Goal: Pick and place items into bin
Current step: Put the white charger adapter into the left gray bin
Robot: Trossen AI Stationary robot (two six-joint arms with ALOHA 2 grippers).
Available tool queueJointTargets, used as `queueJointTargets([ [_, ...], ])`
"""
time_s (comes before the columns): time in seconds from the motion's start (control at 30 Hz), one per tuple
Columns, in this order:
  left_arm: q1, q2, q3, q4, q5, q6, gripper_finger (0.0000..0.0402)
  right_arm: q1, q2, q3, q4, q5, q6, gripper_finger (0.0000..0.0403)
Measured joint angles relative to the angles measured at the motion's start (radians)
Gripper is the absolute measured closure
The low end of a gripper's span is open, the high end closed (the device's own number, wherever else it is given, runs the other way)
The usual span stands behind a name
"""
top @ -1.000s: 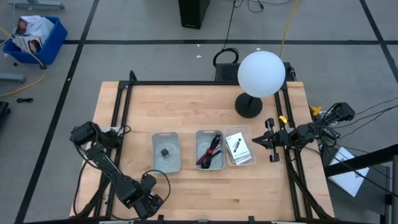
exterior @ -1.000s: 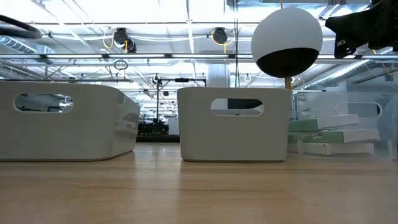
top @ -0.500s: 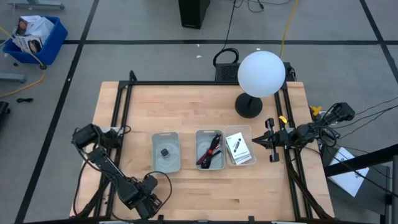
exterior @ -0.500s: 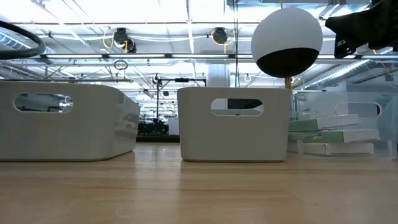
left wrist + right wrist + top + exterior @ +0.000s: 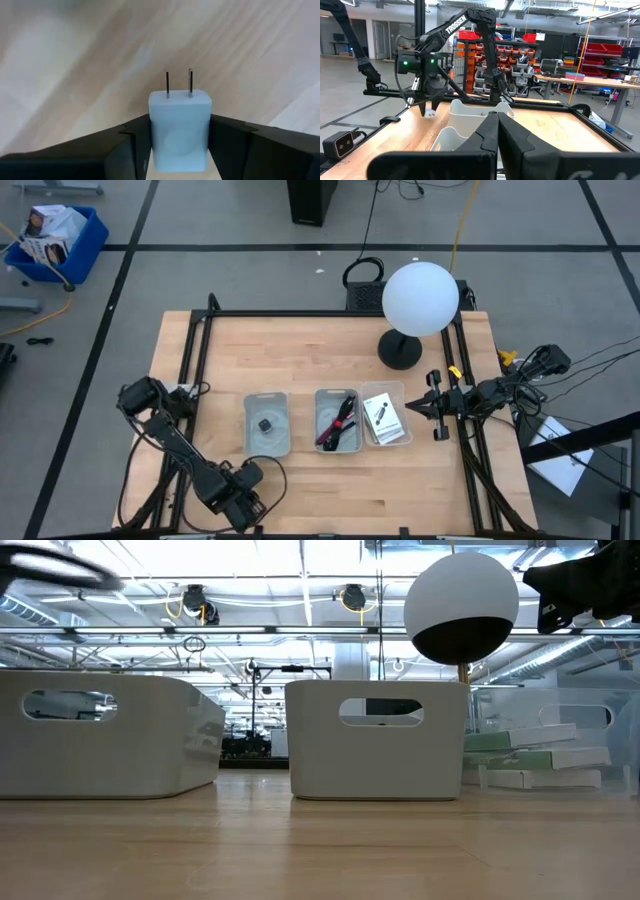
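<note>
Between the two dark fingers (image 5: 125,150) of the left gripper (image 5: 180,145) sits a white block (image 5: 180,127), a small wall plug with two metal prongs (image 5: 179,82) pointing away from the wrist; the fingers press its flat sides, one on each, so the claw is clenched on it; bare wooden table (image 5: 75,75) shows blurred beyond it, and from the right wrist view the block hangs clear of the wood. Seen from above, this gripper (image 5: 238,498) is at the front left of the table, well apart from the three bins; the left bin (image 5: 267,448) holds a tiny black piece (image 5: 264,424); the middle bin (image 5: 337,444) holds a black cable (image 5: 331,420) and a dark-red strap (image 5: 345,420); the right bin (image 5: 397,395) holds white cards (image 5: 382,418). Judging by its look, the block is light, hard and smooth-shelled; it will not crush, yet slick plastic can twist or slide in a narrow pinch; the broad flat sides are the right place to hold, low on the body and away from the prongs, which is where the fingers are. A white globe lamp (image 5: 419,300) stands at the back right, out of the way. Over at the right edge the right gripper (image 5: 437,406) waits, fingers closed on nothing, just beside the right bin.
</note>
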Motion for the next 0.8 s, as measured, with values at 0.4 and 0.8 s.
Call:
queueJointTargets([
  [0.4,0.113,-0.252,0.068,-0.042,-0.441,0.310,0.0246,0.000,0.000,0.000,0.000,0.000,0.000,0.0403],
  [0.8,0.390,-0.382,0.061,-0.319,-0.546,0.421,0.0226,0.000,0.000,0.000,0.000,0.000,-0.001,0.0403],
])
